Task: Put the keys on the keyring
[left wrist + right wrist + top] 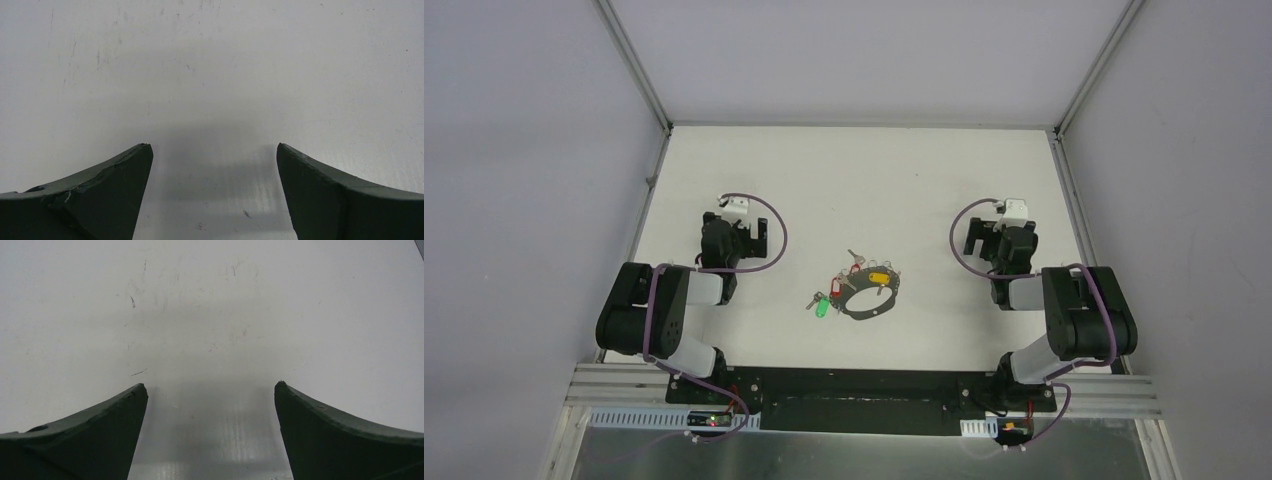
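Observation:
In the top view the keyring, a dark flat hoop, lies flat on the white table between the two arms. Small silver keys cluster at its left and top edge. One has a green tag, one a yellow tag and two have red tags. Whether any key is threaded on the hoop I cannot tell. My left gripper hovers left of the keys, open and empty. My right gripper hovers to their right, also open and empty. Both wrist views show only bare table.
Grey walls with aluminium posts enclose the table on three sides. The arm bases stand on a black plate at the near edge. Purple cables loop beside each wrist.

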Controlling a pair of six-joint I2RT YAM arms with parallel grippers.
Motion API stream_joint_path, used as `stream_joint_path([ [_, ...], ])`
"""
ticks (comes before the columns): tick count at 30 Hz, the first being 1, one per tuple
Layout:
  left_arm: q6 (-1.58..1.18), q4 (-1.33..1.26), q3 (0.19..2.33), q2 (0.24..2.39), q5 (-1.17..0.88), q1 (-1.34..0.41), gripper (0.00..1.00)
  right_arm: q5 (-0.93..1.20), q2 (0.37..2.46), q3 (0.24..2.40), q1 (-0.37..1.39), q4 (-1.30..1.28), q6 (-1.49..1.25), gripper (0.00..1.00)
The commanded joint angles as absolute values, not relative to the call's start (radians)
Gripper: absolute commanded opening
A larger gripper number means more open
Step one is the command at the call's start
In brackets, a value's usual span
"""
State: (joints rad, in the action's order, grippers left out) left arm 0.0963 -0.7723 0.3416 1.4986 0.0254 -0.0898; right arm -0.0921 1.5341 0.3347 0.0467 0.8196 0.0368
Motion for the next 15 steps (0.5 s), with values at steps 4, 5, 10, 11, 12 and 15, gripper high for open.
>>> stream_joint_path([
  [4, 0.093, -0.827, 0.368, 1.498, 0.018, -0.08, 0.99, -0.072, 1.536, 0.358, 0.04, 0.885, 0.008, 1.0],
  [5, 0.093, -0.827, 0.368, 1.499, 0.018, -0.081, 0.99, -0.072, 1.535, 0.359, 0.04, 0.885, 0.008, 1.0],
  [10, 0.092, -0.825, 0.369, 1.501, 0.017, -0.08, 0.99, -0.072, 1.536, 0.359, 0.04, 0.885, 0.008, 1.0],
  [11, 0.091, -0.821, 0.372, 1.503, 0.014, -0.08, 0.99, -0.072, 1.536, 0.359, 0.04, 0.885, 0.008, 1.0],
  [12, 0.092, -0.818, 0.375, 1.503, 0.012, -0.079, 0.99, -0.072, 1.536, 0.359, 0.04, 0.885, 0.008, 1.0],
  [15, 0.091, -0.818, 0.372, 1.499, 0.013, -0.078, 0.99, -0.072, 1.536, 0.359, 0.039, 0.885, 0.008, 1.0],
])
